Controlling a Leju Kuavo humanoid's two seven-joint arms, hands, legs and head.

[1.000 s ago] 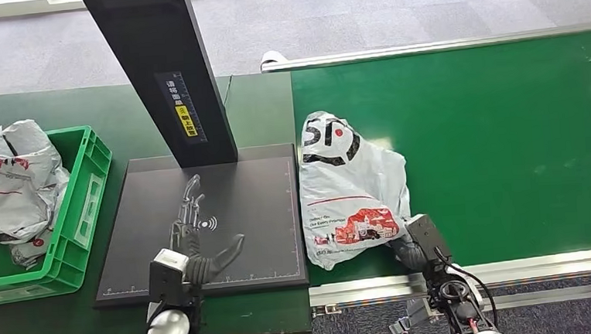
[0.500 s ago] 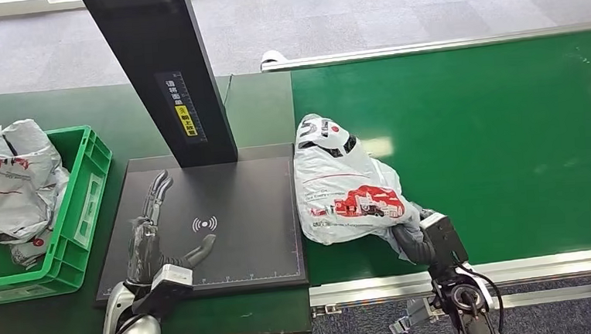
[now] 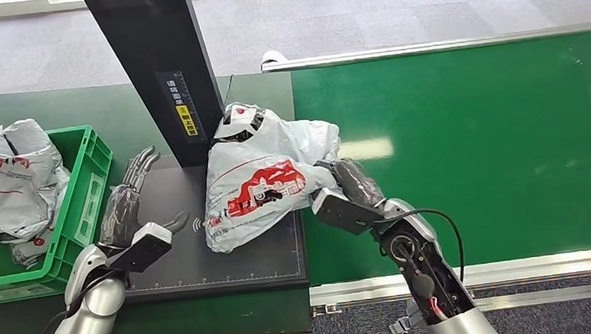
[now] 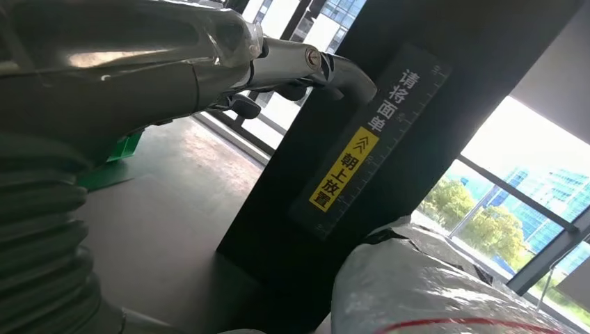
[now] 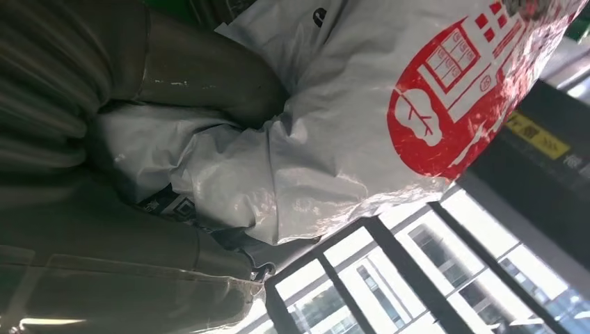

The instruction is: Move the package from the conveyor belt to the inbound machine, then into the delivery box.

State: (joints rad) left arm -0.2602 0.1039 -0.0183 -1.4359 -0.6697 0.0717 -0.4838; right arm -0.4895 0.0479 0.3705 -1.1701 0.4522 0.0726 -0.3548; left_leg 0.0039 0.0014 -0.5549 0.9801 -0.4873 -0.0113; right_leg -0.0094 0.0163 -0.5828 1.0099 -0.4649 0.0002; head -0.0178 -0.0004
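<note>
Over the flat black scanning plate of the inbound machine [image 3: 166, 260], beside the wide green conveyor belt [image 3: 469, 141], a crumpled white plastic mailer package with red printing [image 3: 258, 181] now hangs in the right robot hand [image 3: 340, 191], its far end close against the machine's tall black post [image 3: 158, 67]. A second ago the same package lay on the belt's edge with that hand at its near corner; half a second ago it was bunched and shifted toward the plate. It has since crossed the seam between belt and machine, so the first leg of the task looks nearly done, pending a set-down on the plate.

The right wrist view shows the right robot hand's thick grey thumb and fingers closed over a fold of the film, a firm hold. The left robot hand [image 3: 128, 208] has moved from the plate's middle toward its left edge, fingers spread and holding nothing, leaving the plate free for the package.

At the far left, the green plastic delivery box [image 3: 86, 211] already carries other grey-white mailer bags [image 3: 10, 184], and is the likely next stop after scanning.
</note>
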